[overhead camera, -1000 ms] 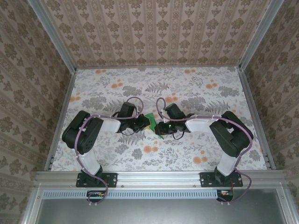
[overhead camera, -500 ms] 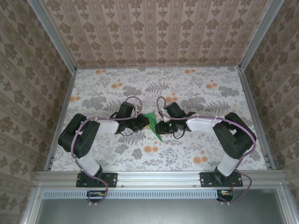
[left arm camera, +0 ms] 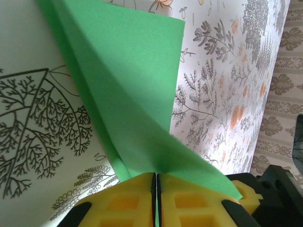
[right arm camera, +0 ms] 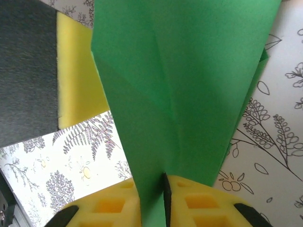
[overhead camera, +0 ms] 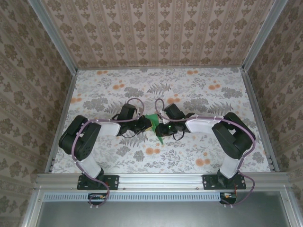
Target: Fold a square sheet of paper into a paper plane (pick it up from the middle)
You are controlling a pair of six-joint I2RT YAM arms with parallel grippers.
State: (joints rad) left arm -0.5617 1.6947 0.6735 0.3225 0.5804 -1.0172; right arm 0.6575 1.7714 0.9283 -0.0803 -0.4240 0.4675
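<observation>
Yellow and blocky, the left fingers (left arm camera: pixel 123 203) are pressed together on the folded green paper (left arm camera: pixel 132 94), which fans out from between them in layered flaps. The right fingers (right arm camera: pixel 109 203) are closing on the same paper from the opposite side, where a crease runs down to their tips. The paper spans the short gap between the two sets of fingers, over the middle of the flowered tabletop (overhead camera: pixel 203 90).

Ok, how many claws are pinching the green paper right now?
1. The left claw is shut on the green paper from its left side, and the right claw is still closing on it from its right side.
</observation>
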